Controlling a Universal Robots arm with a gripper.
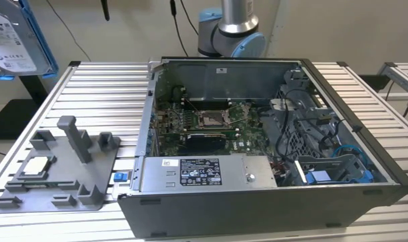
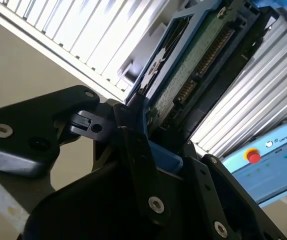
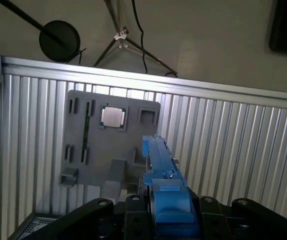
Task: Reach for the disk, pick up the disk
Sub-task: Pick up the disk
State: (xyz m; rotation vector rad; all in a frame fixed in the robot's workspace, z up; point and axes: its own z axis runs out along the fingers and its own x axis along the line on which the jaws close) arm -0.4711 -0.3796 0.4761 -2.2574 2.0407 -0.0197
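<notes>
The disk (image 1: 12,43) hangs in the air at the exterior view's top left, well above the slatted table, its white label and blue carrier frame facing the camera. In the second wrist view its green circuit-board underside (image 2: 193,65) and blue edge run out from between the black fingers (image 2: 133,135) of my gripper (image 2: 158,145). The first wrist view has the disk (image 3: 158,155) edge-on, clamped by the gripper (image 3: 168,210), high over the grey fixture plate (image 3: 83,150). The gripper is shut on the disk.
An open computer case (image 1: 257,151) fills the middle of the slatted aluminium table (image 1: 103,91). The grey fixture plate (image 1: 56,171) with upright posts lies at the exterior view's left, holding a small square chip (image 1: 34,165). The arm's base (image 1: 231,30) stands behind the case.
</notes>
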